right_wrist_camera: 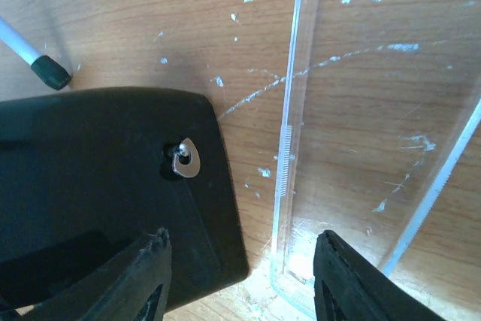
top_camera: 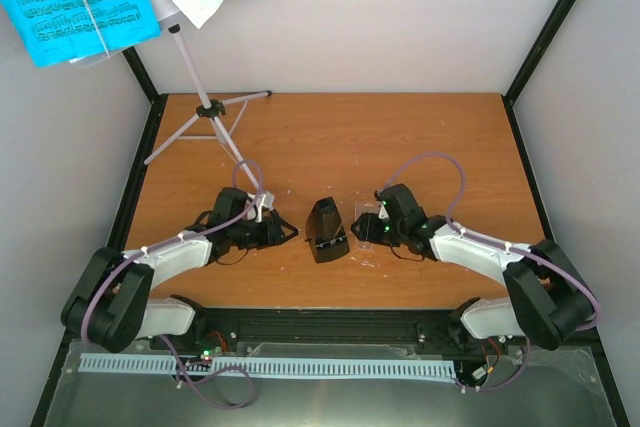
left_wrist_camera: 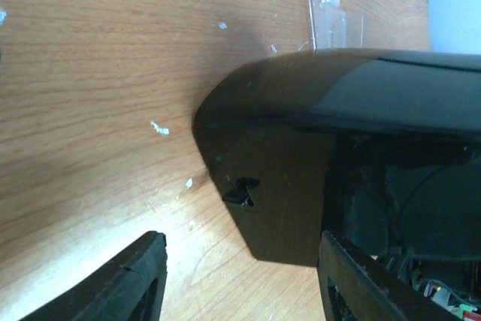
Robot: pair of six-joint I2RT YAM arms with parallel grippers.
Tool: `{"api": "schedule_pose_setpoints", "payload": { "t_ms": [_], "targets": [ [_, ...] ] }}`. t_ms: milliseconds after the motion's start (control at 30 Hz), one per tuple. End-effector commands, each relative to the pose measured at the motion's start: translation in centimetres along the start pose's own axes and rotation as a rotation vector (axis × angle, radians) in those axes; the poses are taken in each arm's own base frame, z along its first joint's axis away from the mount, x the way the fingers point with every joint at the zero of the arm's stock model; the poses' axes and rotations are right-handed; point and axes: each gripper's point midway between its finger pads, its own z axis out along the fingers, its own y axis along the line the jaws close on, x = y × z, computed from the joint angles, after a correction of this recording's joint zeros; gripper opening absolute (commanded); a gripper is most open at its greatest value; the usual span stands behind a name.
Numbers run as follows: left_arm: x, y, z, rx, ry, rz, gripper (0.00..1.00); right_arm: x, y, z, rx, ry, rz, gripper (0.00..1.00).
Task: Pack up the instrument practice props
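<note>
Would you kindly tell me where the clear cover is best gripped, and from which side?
Grip the cover by its long rim beside the metronome, coming from above. It lies flat on the table, so only that thin upstanding edge seems to give the right end effector two faces to pinch.
</note>
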Motion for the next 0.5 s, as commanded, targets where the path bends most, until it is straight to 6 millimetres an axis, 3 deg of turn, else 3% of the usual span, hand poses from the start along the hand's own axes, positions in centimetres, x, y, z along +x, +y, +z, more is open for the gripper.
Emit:
{"api": "schedule_pose_setpoints", "payload": {
  "t_ms": [0,267,467],
  "targets": [
    [-2.3,-1.9,0.6,0.058,-0.038,0.073,0.54,0.4,0.4,0.7,-0.043,0.013,-0.011,0.5],
    [-3.7,-1.9,1.6,0.052,-0.05,0.091,0.5,1.4,0.9,1.4,-0.078,0.03,-0.058,0.45],
    [-3.4,-2.0,2.4,0.084,-0.021,0.089,0.46,2.2,1.7,2.1,-0.109,0.058,-0.084,0.43]
  ]
}}
